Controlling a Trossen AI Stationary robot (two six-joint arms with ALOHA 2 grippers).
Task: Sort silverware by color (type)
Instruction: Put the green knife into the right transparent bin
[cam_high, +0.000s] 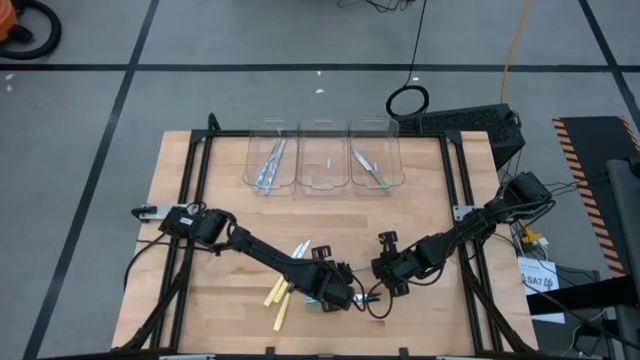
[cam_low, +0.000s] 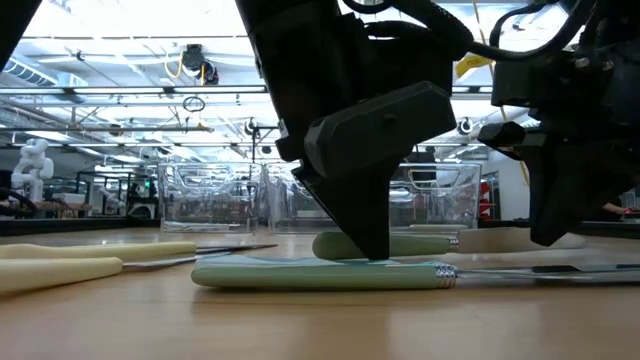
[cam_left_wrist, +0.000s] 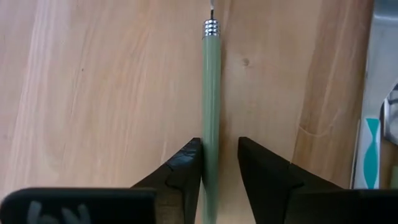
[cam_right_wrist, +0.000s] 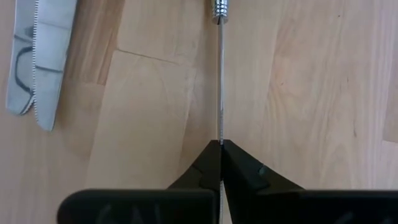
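Green-handled utensil (cam_high: 362, 297): high view, near the table's front edge, lying between the two grippers, mostly hidden under them.
Left gripper (cam_high: 333, 273): high view, low at front centre, over the utensil's handle end.
Right gripper (cam_high: 385, 287): high view, just beside the left one, over the utensil's other end.
Yellow-handled utensils (cam_high: 277, 300): high view, loose on the wooden table (cam_high: 210, 180), left of the left gripper.
Clear bins (cam_high: 323, 156): high view, three in a row at the far side; left bin holds blue-handled pieces (cam_high: 270, 166), right bin holds green-handled pieces (cam_high: 368, 168).
Low view: green-handled utensil (cam_low: 320, 274) flat on the table, a dark finger standing on its handle; a second green handle (cam_low: 400, 243) lies behind it; yellow handles (cam_low: 60, 270) at left.
Left wrist view: fingers (cam_left_wrist: 180, 177) spread, astride the green handle (cam_left_wrist: 211, 106), one finger touching it, the other apart.
Right wrist view: fingers (cam_right_wrist: 239, 168) pressed together, pinching the thin metal blade (cam_right_wrist: 221, 81); a serrated knife blade (cam_right_wrist: 38, 59) lies well apart.
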